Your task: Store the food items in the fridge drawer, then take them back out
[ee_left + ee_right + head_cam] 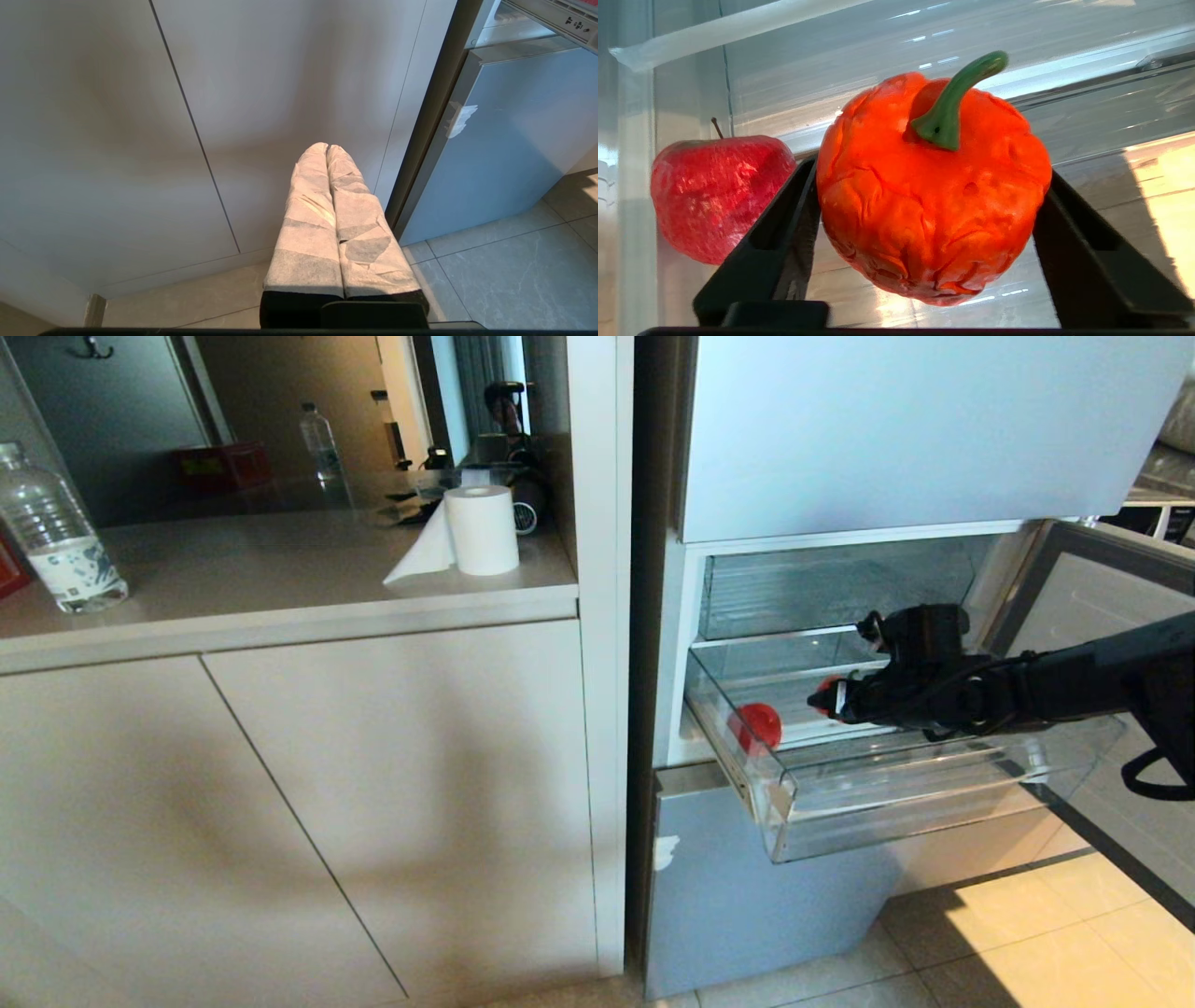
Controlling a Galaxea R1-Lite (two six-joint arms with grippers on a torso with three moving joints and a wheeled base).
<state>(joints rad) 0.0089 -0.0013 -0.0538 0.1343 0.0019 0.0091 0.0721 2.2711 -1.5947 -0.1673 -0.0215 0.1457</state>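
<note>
Your fridge drawer [896,803] is pulled out, the red apple [754,725] lying inside at its left end. Your right gripper [831,698] reaches over the drawer, jaws pinching an orange pepper [934,186]. Your left gripper [328,148] hangs by the cabinet [140,116], jaws pressed together.

Right gripper [834,698] fingers visible on either side of the orange pepper [934,186] in the right wrist view; contact with its sides plain. Apple [720,196] partly covered beside the pepper by one black finger [784,233]. Fridge drawer [896,803] front partly masked by the arm beyond the pepper.
</note>
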